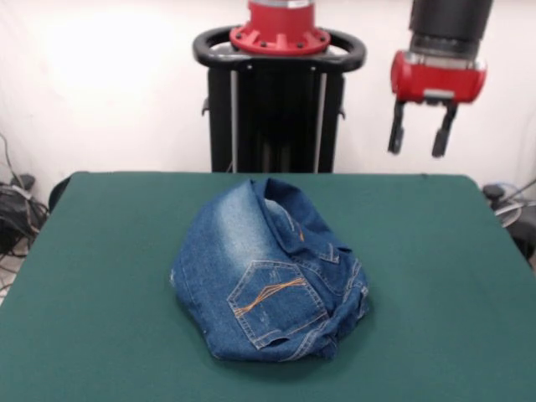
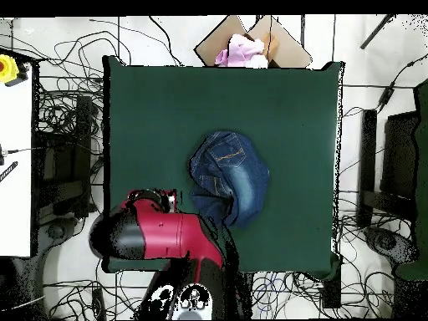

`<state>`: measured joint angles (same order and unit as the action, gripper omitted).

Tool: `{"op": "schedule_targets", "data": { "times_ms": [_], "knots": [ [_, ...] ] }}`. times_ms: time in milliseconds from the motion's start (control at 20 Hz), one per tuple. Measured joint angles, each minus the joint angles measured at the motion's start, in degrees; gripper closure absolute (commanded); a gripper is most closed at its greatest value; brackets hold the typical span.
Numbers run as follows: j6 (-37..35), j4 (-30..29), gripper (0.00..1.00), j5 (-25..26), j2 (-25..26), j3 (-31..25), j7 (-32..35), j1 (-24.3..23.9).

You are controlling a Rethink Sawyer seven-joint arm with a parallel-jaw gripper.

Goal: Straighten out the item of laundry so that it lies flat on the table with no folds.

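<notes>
Blue denim, faded whitish in places, makes up the small pair of jeans (image 1: 270, 272) that lies bunched in a rounded heap near the middle of the large table with the dark green felt-like surface (image 1: 100, 276). One back pocket with orange stitching (image 1: 276, 306) faces up on the front of the heap, and the cloth is folded over itself at the right side and at the top, where an opening shows. In the overhead view the jeans (image 2: 229, 178) sit a little toward the robot's side of the table (image 2: 150, 100), with green surface free all around them.

The red and black gripper (image 1: 421, 141) hangs high above the far right part of the table, well apart from the jeans. Its two dark fingers (image 1: 395, 132) point down with a clear gap between them, and they hold nothing.

A brown cardboard box with pink cloth inside (image 2: 247, 48) stands at the table's far edge in the overhead view. Many cables (image 2: 58, 109) lie on the floor around the table.
</notes>
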<state>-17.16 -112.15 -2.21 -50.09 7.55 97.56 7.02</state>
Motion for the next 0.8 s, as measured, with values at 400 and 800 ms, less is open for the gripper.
{"op": "schedule_targets", "data": {
  "times_ms": [400,800],
  "knots": [
    [2.9,7.8,0.0,-2.1,11.0,0.4,0.0,-0.2],
    [3.1,14.1,0.0,-2.7,20.0,1.5,0.0,0.0]
  ]
}}
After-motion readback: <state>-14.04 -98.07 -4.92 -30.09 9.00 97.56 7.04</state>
